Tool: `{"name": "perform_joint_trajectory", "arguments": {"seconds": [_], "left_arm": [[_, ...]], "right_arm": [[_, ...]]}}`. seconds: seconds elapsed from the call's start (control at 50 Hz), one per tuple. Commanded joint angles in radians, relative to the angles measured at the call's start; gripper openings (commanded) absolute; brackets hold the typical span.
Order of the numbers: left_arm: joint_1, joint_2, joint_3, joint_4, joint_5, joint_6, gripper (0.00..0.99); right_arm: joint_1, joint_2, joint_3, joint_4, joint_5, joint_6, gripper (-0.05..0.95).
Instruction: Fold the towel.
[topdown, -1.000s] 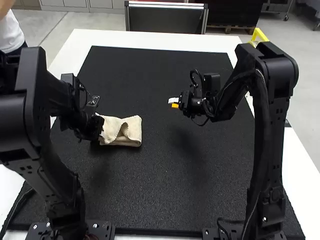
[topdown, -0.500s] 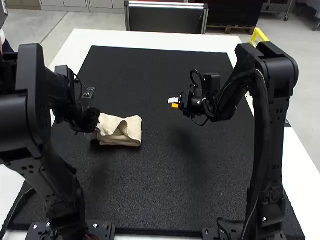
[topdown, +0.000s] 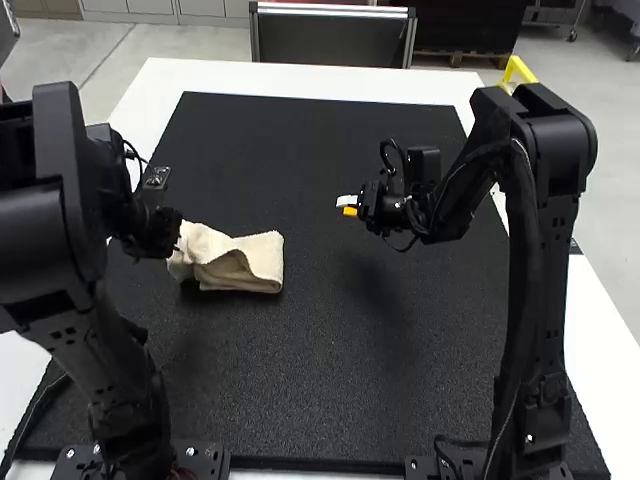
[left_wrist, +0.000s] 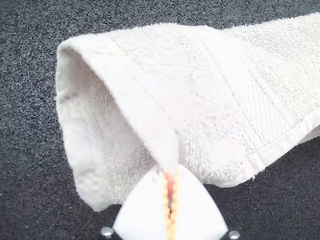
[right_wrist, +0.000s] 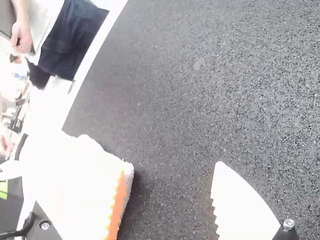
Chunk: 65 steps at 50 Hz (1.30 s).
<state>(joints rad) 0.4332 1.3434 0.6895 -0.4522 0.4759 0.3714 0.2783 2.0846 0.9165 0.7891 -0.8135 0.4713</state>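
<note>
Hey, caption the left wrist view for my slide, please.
Left end effector pinching the edge of a pale, loosely folded towel over a dark mat.

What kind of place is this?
Most likely a robotics lab or test station: a left arm and a right arm stand at a white table with a black mat and a towel.

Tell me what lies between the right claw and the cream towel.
Just bare black mat: the high view shows nothing else between the right claw and the cream towel.
</note>
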Motion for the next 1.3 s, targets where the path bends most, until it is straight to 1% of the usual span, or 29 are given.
{"name": "perform_joint_trajectory", "arguments": {"seconds": [0.0,0.26,0.42,0.66,0.74,0.78,0.8,0.84,0.86,0.98,1.02,1.06,1.14,1.28], "left_arm": [[0.016,-0.007,0.030,0.003,0.018,0.026,0.023],[0.041,-0.007,0.038,0.012,0.018,0.037,0.023],[0.065,-0.007,0.044,0.023,0.017,0.046,0.023],[0.085,-0.007,0.041,0.046,0.004,0.054,0.023],[0.085,-0.007,0.038,0.053,0.003,0.054,0.026],[0.085,-0.006,0.038,0.053,0.003,0.054,0.059],[0.085,-0.006,0.038,0.053,0.003,0.054,0.102],[0.085,-0.007,0.038,0.053,0.003,0.054,0.239],[0.085,-0.007,0.038,0.050,0.003,0.054,0.279],[0.085,-0.007,0.044,0.033,0.003,0.054,0.415],[0.087,-0.009,0.048,0.029,-0.006,0.054,0.474],[0.088,-0.010,0.056,0.018,-0.008,0.057,0.493],[0.095,-0.021,0.073,0.000,-0.006,0.060,0.495],[0.105,-0.064,0.127,-0.005,-0.008,0.057,0.492]], "right_arm": [[-0.022,-0.032,-0.007,0.013,-0.021,-0.002,0.42],[-0.022,-0.032,-0.007,0.012,-0.021,-0.002,0.42],[-0.022,-0.032,-0.007,0.010,-0.024,-0.002,0.42],[-0.021,-0.032,-0.007,0.010,-0.027,-0.002,0.42],[-0.021,-0.031,-0.007,0.010,-0.030,-0.002,0.42],[-0.022,-0.032,-0.007,0.010,-0.030,-0.003,0.42],[-0.022,-0.031,-0.007,0.012,-0.030,-0.002,0.42],[-0.022,-0.032,-0.007,0.012,-0.030,-0.003,0.42],[-0.022,-0.032,-0.007,0.012,-0.030,-0.003,0.42],[-0.022,-0.032,-0.007,0.010,-0.032,-0.002,0.42],[-0.022,-0.032,-0.007,0.010,-0.032,-0.003,0.42],[-0.022,-0.031,-0.007,0.010,-0.032,-0.003,0.42],[-0.022,-0.023,-0.007,0.010,-0.036,-0.003,0.42],[-0.022,-0.011,-0.007,0.009,-0.041,-0.005,0.42]]}}
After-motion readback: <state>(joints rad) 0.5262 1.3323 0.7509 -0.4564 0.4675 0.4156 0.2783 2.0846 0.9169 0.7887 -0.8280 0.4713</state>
